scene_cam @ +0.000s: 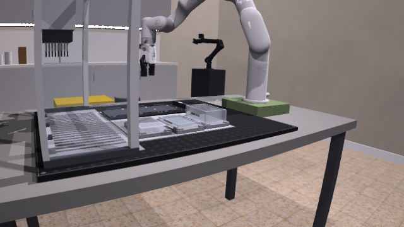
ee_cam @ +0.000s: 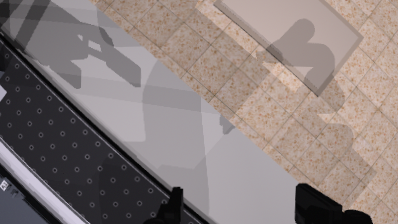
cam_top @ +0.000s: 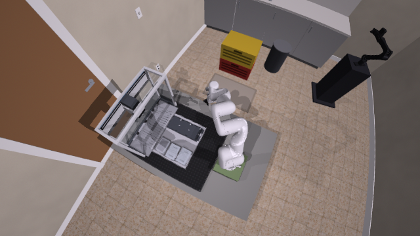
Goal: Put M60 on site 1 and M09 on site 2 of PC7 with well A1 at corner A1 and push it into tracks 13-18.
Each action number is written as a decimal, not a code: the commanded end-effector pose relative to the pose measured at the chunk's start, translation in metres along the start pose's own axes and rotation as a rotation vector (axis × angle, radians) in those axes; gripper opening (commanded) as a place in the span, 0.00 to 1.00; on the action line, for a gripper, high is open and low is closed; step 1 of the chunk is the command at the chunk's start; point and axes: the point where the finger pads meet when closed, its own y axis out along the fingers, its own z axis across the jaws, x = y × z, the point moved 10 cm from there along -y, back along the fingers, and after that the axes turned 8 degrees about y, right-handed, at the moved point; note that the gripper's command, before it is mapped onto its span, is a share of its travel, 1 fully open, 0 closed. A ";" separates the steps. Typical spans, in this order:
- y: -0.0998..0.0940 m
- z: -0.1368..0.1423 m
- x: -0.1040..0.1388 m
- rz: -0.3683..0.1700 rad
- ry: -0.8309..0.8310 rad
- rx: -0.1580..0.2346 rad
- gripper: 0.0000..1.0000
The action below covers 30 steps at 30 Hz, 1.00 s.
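Held the gripper (cam_top: 206,101) (scene_cam: 148,70) (ee_cam: 240,205) wide open, fingers down, gripping nothing, high over the table's edge (scene_cam: 315,130) (ee_cam: 240,170). Had PC7 (cam_top: 186,127) (scene_cam: 143,110) (ee_cam: 11,204) lower and off to its side, loose on the apron (cam_top: 178,141). Beyond PC7 from the gripper, kept M09 (cam_top: 184,155) (scene_cam: 206,114), M06 (cam_top: 172,151) (scene_cam: 181,122) and M60 (cam_top: 162,144) (scene_cam: 146,126) in a row of nests. Left the rails (cam_top: 157,119) (scene_cam: 85,132) lower too, well apart from the gripper, without PC7 inside.
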 end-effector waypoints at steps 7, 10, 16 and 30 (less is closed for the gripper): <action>-0.002 0.000 -0.001 0.004 0.000 -0.001 1.00; -0.002 0.000 -0.001 0.004 0.000 -0.001 1.00; -0.002 0.000 -0.001 0.004 0.000 -0.001 1.00; -0.025 -0.057 0.023 0.011 -0.174 0.000 1.00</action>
